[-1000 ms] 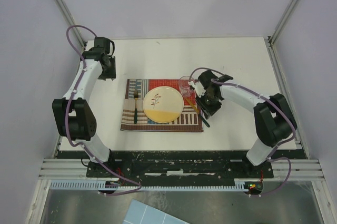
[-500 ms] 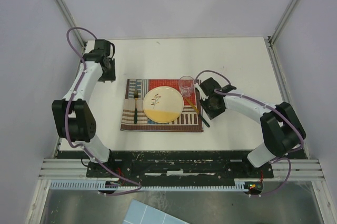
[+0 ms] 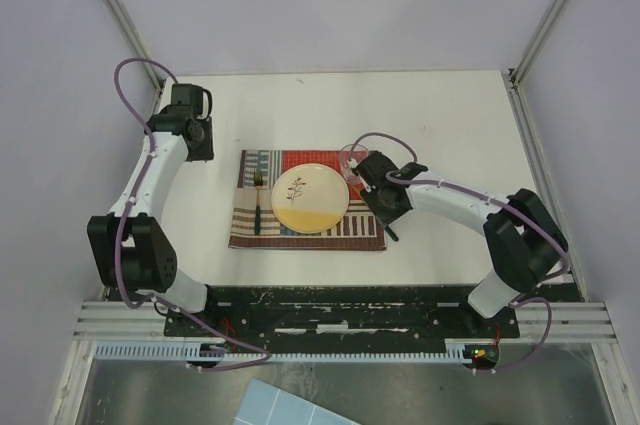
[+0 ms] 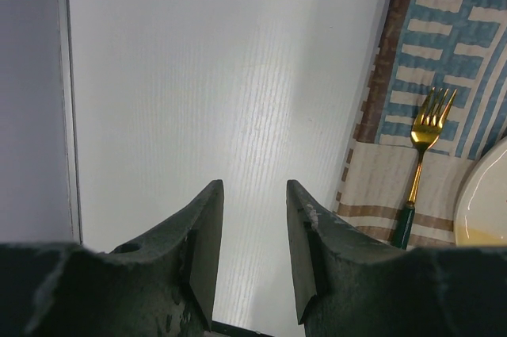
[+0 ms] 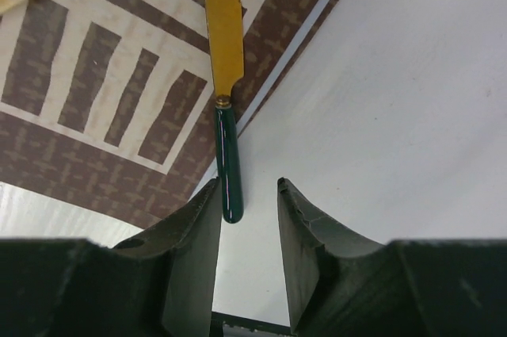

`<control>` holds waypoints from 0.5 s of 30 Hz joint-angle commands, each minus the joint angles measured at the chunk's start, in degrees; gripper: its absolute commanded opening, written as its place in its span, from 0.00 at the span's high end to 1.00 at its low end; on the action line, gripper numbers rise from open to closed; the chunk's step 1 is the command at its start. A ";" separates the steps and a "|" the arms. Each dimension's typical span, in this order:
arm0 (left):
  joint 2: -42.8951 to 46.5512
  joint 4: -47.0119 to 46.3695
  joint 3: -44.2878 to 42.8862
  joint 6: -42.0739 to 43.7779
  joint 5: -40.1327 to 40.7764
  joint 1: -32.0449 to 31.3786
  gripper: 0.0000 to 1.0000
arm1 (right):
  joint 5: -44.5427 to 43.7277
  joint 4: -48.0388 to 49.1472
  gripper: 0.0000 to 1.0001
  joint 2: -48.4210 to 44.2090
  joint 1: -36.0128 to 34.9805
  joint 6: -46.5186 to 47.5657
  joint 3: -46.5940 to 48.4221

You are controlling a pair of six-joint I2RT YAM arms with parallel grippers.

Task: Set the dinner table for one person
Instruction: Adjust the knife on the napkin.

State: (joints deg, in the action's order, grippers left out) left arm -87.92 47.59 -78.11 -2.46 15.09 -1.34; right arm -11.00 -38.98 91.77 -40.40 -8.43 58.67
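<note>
Fingers (image 5: pixel 194 258) of our right gripper (image 5: pixel 248 194) stand a narrow gap apart and hold nothing. The green handle (image 5: pixel 227 166) of the knife (image 5: pixel 226 67) ends between the two fingers in the wrist view, close beside the left-hand one. Our left gripper (image 4: pixel 253 194) is likewise part-open and empty, hanging over bare tabletop beside the far left corner of the placemat (image 4: pixel 396 186).

The dinner table (image 3: pixel 450 125) lies under everything, with the placemat near its middle. On the placemat are the plate (image 3: pixel 310 197), the fork (image 4: pixel 420 155) to its left and the knife to its right. The knife lies aslant, blade on the cloth and handle poking over the cloth's edge onto the white top.

We judge the setting nearly complete, so most of the risk lies in disturbing it. If we lower or close the right gripper where it is, one fingertip could land on the handle's end and skid or spin the knife further askew. It could also drag the cloth, and the plate with it.

The glass (image 3: pixel 352 157) stands close behind our right wrist, partly hidden by it, and we cannot tell whether they touch. A careless swing or lift of that arm could tip the glass over.
</note>
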 commanded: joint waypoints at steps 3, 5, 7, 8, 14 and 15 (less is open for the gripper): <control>3.08 -2.42 0.25 2.54 1.78 0.64 0.56 | -2.04 0.33 0.58 3.60 -3.62 -3.95 3.00; 3.42 -2.35 0.23 2.61 1.78 0.65 0.56 | -2.32 1.01 0.58 3.73 -4.96 -4.62 2.41; 3.61 -2.33 0.31 2.63 1.87 0.61 0.56 | -2.93 2.45 0.58 3.56 -5.97 -5.39 1.56; 3.72 -2.34 0.32 2.59 2.03 0.71 0.56 | -3.19 3.47 0.58 3.57 -6.34 -5.85 1.19; 4.08 -2.00 0.13 2.90 2.19 0.99 0.56 | -2.84 3.48 0.59 7.73 -7.33 -6.78 3.33; 4.19 -2.02 0.07 2.92 2.10 0.98 0.56 | -3.44 3.66 0.59 7.66 -7.32 -6.47 3.18</control>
State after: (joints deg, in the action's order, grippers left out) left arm -86.56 47.40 -77.58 -1.83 16.45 -0.80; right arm -12.51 -36.38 97.69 -47.64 -13.54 60.05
